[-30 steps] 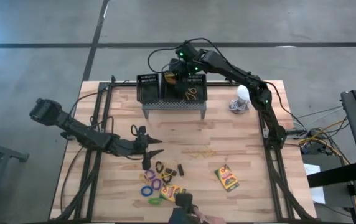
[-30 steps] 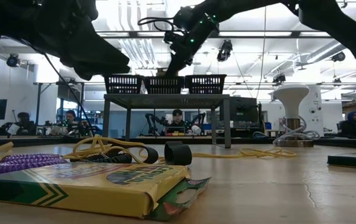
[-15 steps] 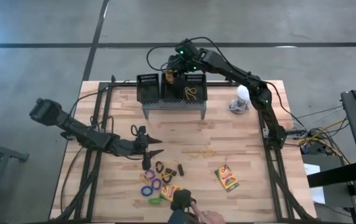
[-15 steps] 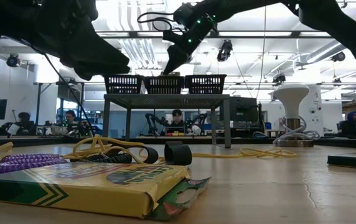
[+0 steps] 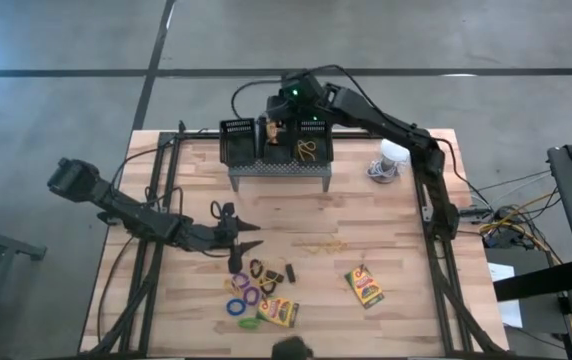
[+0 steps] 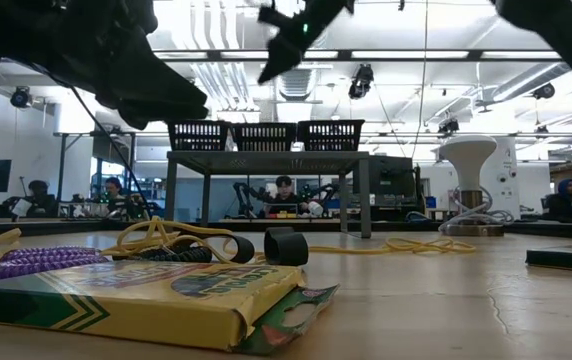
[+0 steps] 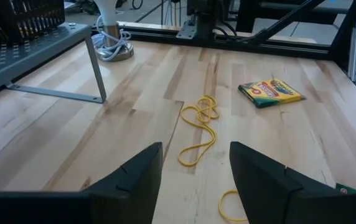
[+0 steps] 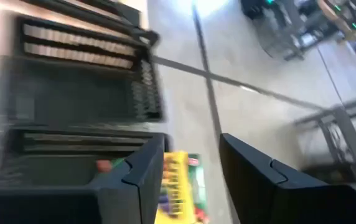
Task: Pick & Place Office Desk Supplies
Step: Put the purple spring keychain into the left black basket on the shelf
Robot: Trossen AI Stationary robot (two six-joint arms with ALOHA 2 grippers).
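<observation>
Three black mesh bins [image 5: 238, 140] stand on the grey stand at the far edge. A yellow-and-green crayon box [image 5: 273, 131] stands in the middle bin, and it shows between the fingers of the right wrist view [image 8: 179, 183]. The right bin holds a yellow loop [image 5: 308, 150]. My right gripper [image 5: 282, 105] hovers open above the middle bin, high in the low view [image 6: 278, 58]. My left gripper [image 5: 254, 234] hangs open over mid-table beside a pile of coloured loops [image 5: 249, 287]. Two more crayon boxes [image 5: 364, 286] [image 5: 278, 311] lie flat on the table.
Yellow loops [image 5: 326, 246] lie on the wood ahead of my left gripper, also in its wrist view [image 7: 198, 127]. The grey perforated stand [image 5: 278, 172] and a white round-topped object [image 5: 391, 155] sit near the far edge. Metal rails run along both table sides.
My right gripper has risen from the middle bin and drawn slightly toward the far edge; the crayon box stays in that bin. A person's hand at the near edge has pulled back out of view, leaving a crayon box beside the loops.
</observation>
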